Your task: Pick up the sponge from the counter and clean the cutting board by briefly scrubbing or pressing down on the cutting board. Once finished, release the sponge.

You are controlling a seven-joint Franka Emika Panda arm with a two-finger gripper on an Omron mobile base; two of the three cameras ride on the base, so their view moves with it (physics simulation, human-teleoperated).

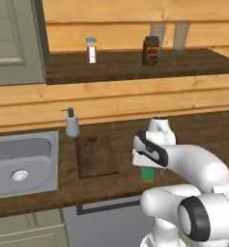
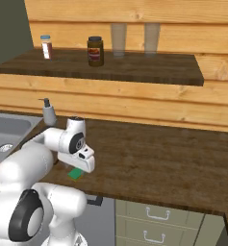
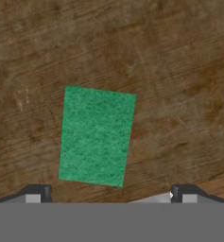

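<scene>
From behind the arm, most of the tool is hidden by the robot's own white wrist and elbow, and in the left base view only a sliver of the sponge [image 1: 148,174] peeks out beneath the hand. From the other side a green corner of it shows under the hand, lying flat on the table [image 2: 173,158]. The fingertips themselves are hard to make out from either base camera.

Looking down along the tool [image 3: 108,193], its two dark tips stand wide apart with nothing between them. The sponge [image 3: 97,135] lies directly below, a little off-centre toward one tip and slightly turned against the line between them, flat on the wood. I cannot tell whether the tips are level with it or above it.

The cutting board [image 1: 96,155] sits on the table well off to the tool's left, bare, its far end near a soap dispenser [image 1: 71,123] beside the sink [image 1: 20,164]. Beyond the tool, on the higher shelf [image 1: 135,65], stand a small white jar [image 1: 91,50] and a dark jar [image 1: 150,50].
</scene>
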